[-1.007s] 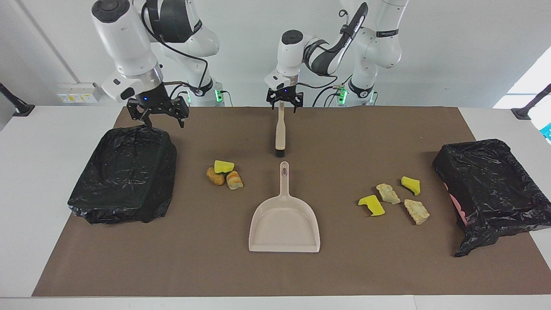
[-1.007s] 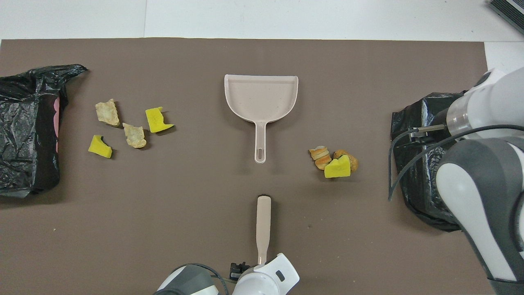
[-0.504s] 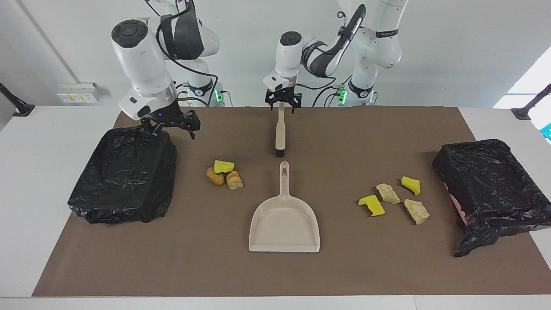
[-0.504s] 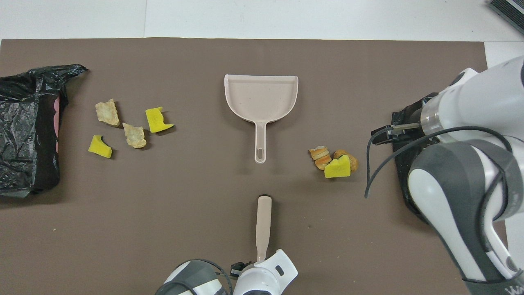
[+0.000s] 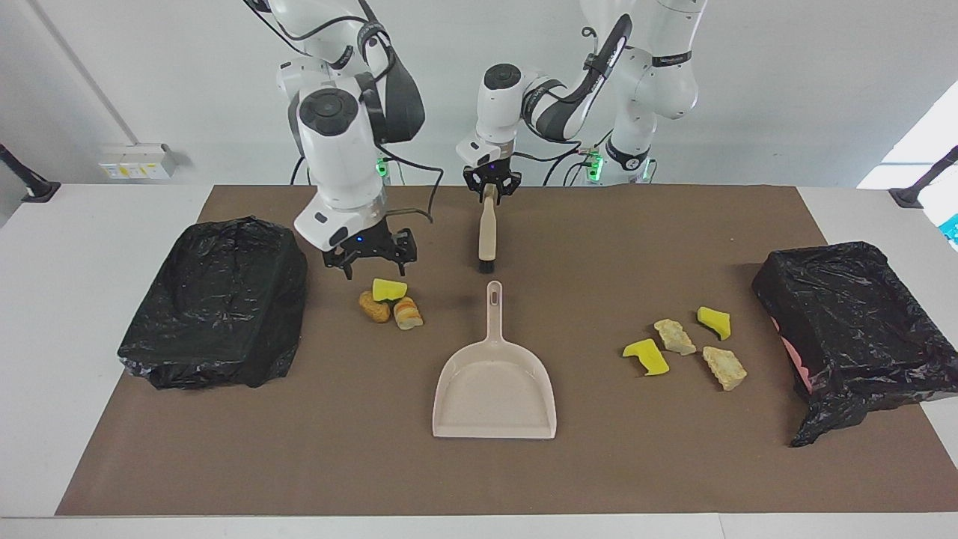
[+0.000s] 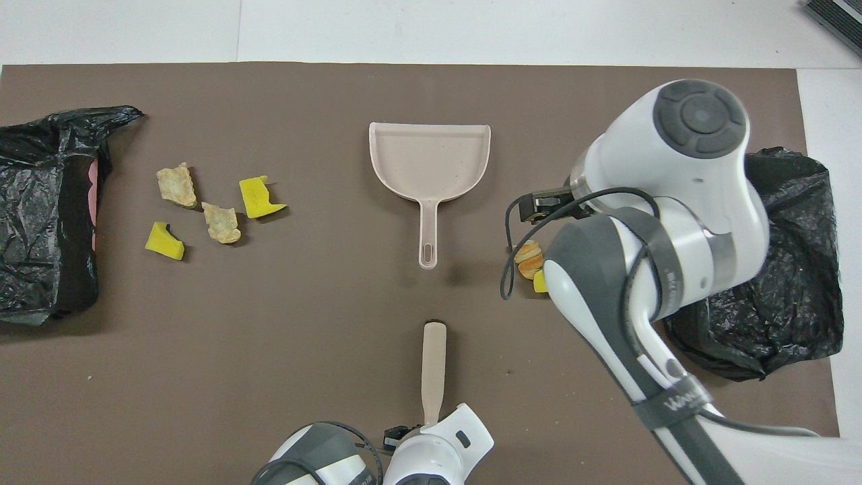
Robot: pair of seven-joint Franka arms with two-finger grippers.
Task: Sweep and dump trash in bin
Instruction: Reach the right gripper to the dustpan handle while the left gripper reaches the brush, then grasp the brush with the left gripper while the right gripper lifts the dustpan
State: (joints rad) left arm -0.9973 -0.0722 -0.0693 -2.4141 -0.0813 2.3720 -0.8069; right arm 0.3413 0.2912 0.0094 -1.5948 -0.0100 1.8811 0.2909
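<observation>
The trash lies in two groups on the brown mat. A yellow sponge piece, an orange-brown lump and a striped lump sit toward the right arm's end. Several yellow and beige chunks lie toward the left arm's end. A black-bagged bin stands beside the first group, another bin beside the second. My right gripper hangs open and high over the mat at the edge of the three-piece group. My left gripper is closing on the handle of the beige brush.
The beige dustpan lies mid-mat, its handle pointing at the brush's black bristles. In the overhead view my right arm covers most of the three-piece group and part of the bin. White tabletop borders the mat.
My right arm swung from above the bin's corner over to the three-piece trash group, jaws still open. My left gripper began closing on the brush handle.
</observation>
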